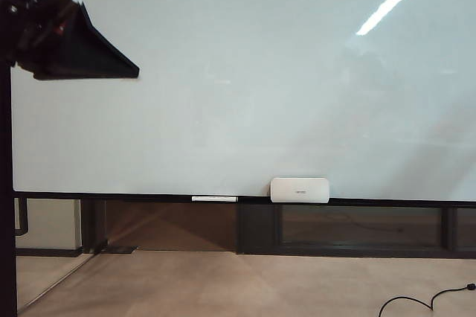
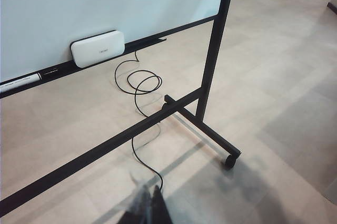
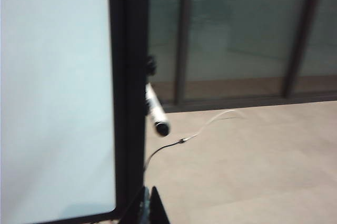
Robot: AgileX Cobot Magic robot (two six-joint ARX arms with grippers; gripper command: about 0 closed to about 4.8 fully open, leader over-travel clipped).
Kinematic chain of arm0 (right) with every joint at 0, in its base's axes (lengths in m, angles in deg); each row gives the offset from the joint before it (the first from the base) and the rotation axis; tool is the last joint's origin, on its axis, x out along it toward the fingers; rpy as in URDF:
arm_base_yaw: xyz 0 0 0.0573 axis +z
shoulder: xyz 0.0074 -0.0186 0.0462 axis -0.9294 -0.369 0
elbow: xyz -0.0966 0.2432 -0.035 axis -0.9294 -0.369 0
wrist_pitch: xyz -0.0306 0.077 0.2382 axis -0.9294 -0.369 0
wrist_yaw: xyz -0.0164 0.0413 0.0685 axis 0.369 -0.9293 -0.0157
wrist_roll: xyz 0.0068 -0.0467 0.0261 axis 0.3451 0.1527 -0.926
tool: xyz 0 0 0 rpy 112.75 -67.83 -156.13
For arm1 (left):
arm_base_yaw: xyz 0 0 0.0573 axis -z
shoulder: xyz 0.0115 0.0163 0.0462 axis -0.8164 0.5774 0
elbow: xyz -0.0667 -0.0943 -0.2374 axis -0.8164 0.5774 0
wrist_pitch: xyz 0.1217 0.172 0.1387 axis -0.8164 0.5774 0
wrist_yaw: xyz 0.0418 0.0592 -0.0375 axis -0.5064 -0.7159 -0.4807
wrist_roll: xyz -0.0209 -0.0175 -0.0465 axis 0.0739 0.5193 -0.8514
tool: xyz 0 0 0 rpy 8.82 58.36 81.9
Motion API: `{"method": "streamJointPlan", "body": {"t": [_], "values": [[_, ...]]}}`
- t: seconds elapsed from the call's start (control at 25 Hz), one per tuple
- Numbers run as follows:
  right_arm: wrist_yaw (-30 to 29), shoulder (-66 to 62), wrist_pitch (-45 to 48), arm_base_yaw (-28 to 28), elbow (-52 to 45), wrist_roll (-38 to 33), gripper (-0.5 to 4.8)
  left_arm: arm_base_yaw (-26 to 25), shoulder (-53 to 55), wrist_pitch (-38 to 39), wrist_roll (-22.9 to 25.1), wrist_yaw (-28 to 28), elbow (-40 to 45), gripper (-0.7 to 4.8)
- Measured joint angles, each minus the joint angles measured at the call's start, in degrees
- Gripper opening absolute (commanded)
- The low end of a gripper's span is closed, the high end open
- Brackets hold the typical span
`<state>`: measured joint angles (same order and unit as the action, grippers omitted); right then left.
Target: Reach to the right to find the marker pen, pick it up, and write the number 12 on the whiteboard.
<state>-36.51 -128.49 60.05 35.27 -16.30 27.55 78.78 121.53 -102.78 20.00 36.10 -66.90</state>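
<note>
Still in the search-and-reach step. Right wrist view shows the slim white-barrelled marker pen with black tip (image 3: pixel 156 112) sticking out from beside the dark frame at the edge of the big glossy pale whiteboard (image 3: pixel 52 87), apparently hung or clipped to the frame; I can't tell how it's held there. Nothing grasped yet.

Right pincer (image 3: pixel 149 205) sits low in its own view, fingers clenched together, empty, short of the pen. I judge the next move needs the jaws released first, then lined up across the barrel before closing.

Left pincer (image 2: pixel 149 205) points nearly level, its view taking in the board's wheeled black stand leg (image 2: pixel 202 129) and a loose black cable (image 2: pixel 138 83). Blurred; its fingers look pressed together, holding nothing.

Board face is blank in the exterior view, no digits written.

Containers: only the small white rounded box (image 1: pixel 300 190) on the board's ledge, lid closed, contents not visible. A thin white stick (image 1: pixel 214 199) lies on the ledge beside it.
</note>
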Motion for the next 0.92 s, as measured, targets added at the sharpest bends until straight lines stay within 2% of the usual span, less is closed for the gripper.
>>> {"method": "streamJointPlan", "body": {"t": [0.04,0.16,0.24,0.28,0.36,0.44,0.56,0.68,0.8,0.84,0.92], "values": [[-1.7,-2.5,-0.1,-0.3,1.9,0.0,-0.05,0.0,1.4,-0.9,0.1,-0.2,0.0,-0.05],[-2.0,-7.6,-0.6,-0.2,6.7,0.0,0.06,0.0,4.8,-4.7,0.2,-0.6,0.0,-0.05],[-2.1,-10.4,-0.5,-0.2,9.2,0.2,0.73,0.0,7.0,-8.5,0.2,-0.6,-0.1,-0.05],[-2.1,-11.0,-0.5,-0.3,9.3,0.3,0.77,0.0,8.1,-10.2,0.2,-0.6,-0.2,-0.05],[-2.0,-11.1,-0.6,-0.3,9.3,-0.2,0.72,0.0,9.5,-10.9,0.2,-0.6,-0.2,-0.05],[-2.3,-11.1,-0.5,-0.3,9.8,-0.6,0.0,0.0,10.5,-10.9,0.2,-0.6,-0.2,-0.05],[-3.3,-11.4,-2.4,-0.3,12.8,-0.9,-0.05,0.0,13.1,-11.7,1.4,-0.5,-0.2,-0.05],[-3.8,-13.9,-2.6,-0.3,15.8,-0.8,0.54,0.0,15.7,-14.4,1.5,0.7,-0.3,-0.05],[-4.7,-17.0,-3.3,-0.3,18.4,-0.8,0.55,0.0,17.3,-15.5,1.4,1.2,-1.1,-0.05],[-4.8,-17.5,-3.2,-0.3,18.9,-0.7,0.76,0.0,17.7,-15.5,1.4,1.2,-1.5,-0.05],[-5.0,-18.4,-2.1,-0.4,20.1,-0.6,1.56,0.0,18.1,-15.7,1.2,1.8,-1.7,-0.05]]}}
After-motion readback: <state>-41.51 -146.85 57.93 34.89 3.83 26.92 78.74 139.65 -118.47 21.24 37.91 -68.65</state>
